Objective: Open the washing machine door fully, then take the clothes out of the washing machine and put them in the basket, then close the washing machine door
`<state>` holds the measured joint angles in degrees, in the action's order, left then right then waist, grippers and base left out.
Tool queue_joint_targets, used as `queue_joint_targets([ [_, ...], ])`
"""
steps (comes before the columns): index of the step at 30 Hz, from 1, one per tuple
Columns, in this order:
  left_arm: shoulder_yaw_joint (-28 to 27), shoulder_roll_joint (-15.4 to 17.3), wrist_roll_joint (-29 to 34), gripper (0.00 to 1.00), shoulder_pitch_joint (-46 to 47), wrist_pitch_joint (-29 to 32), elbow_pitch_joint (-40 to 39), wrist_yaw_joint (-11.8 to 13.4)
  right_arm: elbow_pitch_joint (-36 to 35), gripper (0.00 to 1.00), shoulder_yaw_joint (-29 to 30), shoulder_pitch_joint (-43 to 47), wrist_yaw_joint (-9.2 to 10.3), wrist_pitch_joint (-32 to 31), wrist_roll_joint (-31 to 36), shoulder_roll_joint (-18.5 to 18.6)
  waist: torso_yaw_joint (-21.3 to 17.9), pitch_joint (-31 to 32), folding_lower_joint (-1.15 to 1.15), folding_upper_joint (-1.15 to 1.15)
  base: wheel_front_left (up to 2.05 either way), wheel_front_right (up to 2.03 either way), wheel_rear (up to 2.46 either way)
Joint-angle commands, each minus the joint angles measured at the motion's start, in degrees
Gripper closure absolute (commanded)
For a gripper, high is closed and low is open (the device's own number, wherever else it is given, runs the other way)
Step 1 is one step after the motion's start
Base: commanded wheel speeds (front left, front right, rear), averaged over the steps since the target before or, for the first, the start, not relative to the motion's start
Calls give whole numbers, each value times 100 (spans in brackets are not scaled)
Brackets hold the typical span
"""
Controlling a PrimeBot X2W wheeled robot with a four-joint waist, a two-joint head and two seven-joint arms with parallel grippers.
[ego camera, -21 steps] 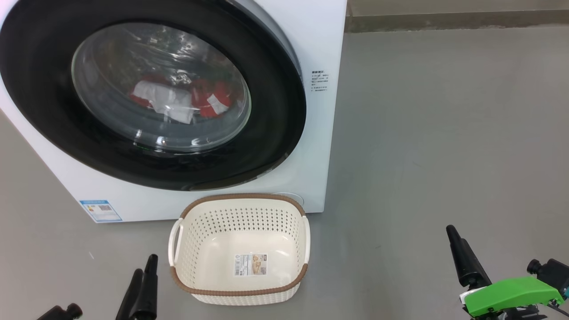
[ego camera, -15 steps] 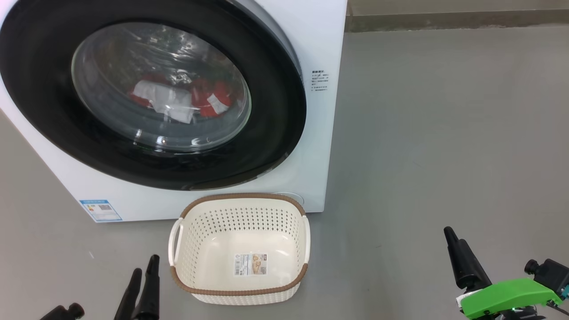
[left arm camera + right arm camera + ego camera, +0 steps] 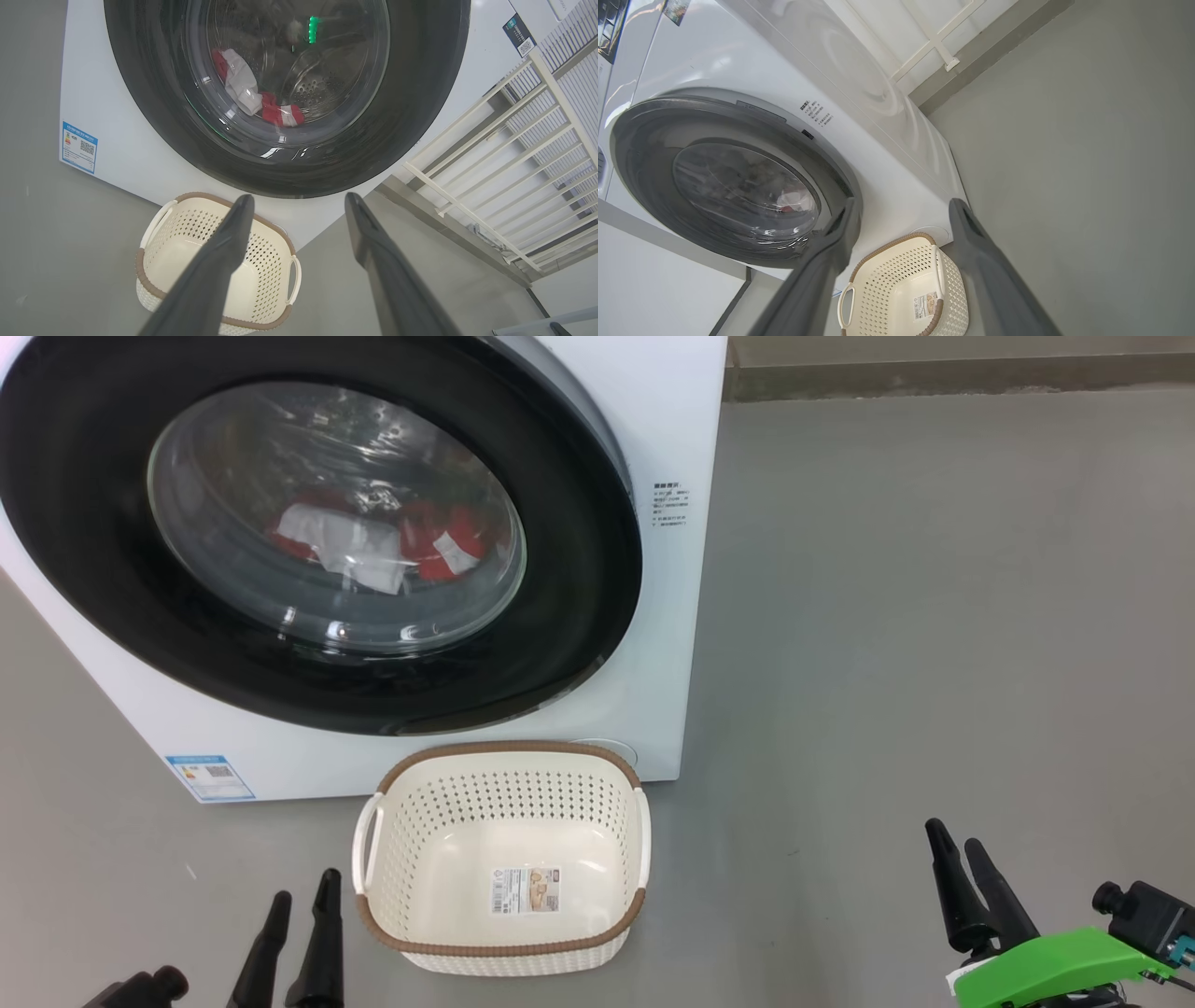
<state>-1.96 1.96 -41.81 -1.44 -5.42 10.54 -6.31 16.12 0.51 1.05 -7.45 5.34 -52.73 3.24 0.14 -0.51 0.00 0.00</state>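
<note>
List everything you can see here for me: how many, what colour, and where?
washer: one, white, on the floor.
door: one, black rim, clear glass, on the washer's front.
clothes: a few, red and white, inside behind the glass.
basket: one, cream, brown rim, on the floor before the washer.
sticker: one, pale, on the basket's bottom.
label: one, blue, washer's lower front corner.
railing: one, white, beside the washer.
left gripper: one, black, open, left of the basket.
right gripper: one, black, open, right of the basket.
</note>
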Motion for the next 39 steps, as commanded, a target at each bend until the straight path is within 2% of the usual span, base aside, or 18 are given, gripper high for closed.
queue_joint_targets([
  [1,-98,91,215,0,37,-80,-200,38,-183,0,-92,-78,-2,87,159,96,1,-3,0,0,0,0,0],
  [39,-23,92,2644,0,-296,-703,-453,32,-324,0,-106,228,-3,710,2211,99,-5,35,0,0,0,0,0],
])
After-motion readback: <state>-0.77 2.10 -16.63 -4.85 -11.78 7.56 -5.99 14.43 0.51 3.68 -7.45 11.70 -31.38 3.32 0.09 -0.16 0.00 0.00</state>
